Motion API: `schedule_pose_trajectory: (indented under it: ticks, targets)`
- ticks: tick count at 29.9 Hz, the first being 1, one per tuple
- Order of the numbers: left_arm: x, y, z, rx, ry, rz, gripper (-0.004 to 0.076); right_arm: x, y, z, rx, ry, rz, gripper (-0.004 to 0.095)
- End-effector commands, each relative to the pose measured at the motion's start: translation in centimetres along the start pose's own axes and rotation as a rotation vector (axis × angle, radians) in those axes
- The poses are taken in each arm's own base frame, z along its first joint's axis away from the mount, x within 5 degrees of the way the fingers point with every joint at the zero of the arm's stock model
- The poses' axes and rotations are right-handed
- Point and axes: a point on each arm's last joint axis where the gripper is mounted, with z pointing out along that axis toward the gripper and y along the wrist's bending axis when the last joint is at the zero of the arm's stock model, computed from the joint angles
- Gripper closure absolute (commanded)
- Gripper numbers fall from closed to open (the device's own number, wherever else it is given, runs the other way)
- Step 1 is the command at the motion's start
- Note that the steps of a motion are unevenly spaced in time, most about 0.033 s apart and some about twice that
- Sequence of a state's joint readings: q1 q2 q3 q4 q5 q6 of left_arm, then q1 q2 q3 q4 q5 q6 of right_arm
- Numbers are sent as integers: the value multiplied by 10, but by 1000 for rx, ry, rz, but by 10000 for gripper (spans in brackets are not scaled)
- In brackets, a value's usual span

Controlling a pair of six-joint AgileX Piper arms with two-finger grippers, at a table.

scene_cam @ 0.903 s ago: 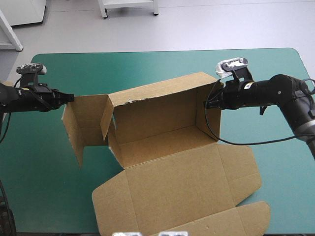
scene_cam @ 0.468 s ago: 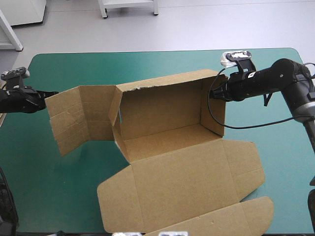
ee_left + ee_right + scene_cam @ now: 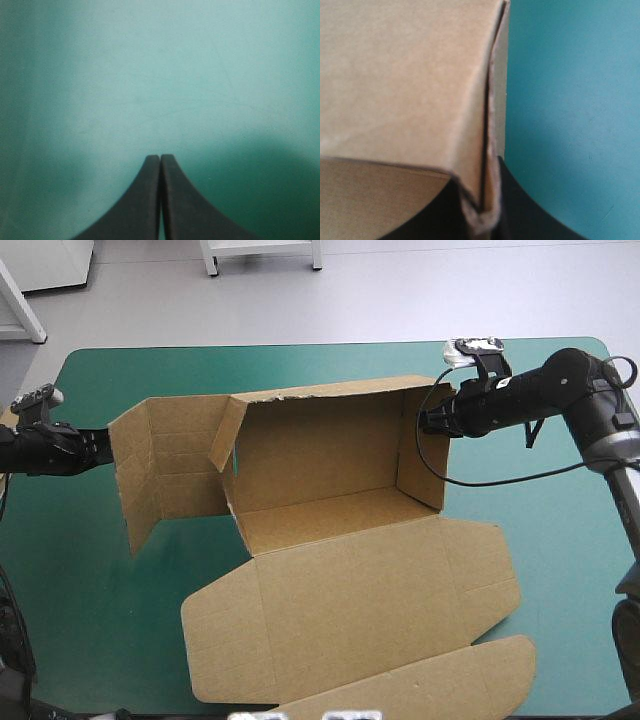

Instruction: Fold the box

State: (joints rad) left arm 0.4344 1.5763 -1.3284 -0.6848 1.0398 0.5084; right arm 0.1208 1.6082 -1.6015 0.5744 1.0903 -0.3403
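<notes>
On the worktop (image 3: pixel 570 590), the box (image 3: pixel 330 530) stands half formed: back and right walls up, left wall splayed, lid flat. Right jaws pinch board; left jaws meet empty.

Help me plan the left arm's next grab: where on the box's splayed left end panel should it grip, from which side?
Probably the free outer edge of the left end panel, from the robot's left: it stands upright, swung outward, that thin edge facing the shut left gripper. The right gripper pinches the opposite wall.
</notes>
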Motion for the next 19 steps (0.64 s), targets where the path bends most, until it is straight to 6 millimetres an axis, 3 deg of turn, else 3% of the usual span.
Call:
schedule_pose_trajectory:
  ticks: [1,11,19]
  targets:
    - [-9,-19,-20,64,-89,12,732,-20,9,-14,-54,-95,33,912]
    - [-9,-20,-20,74,-91,23,732,-36,-14,30,-82,65,110,911]
    - [-9,-20,-20,75,-92,23,732,-30,-41,74,-43,180,168,911]
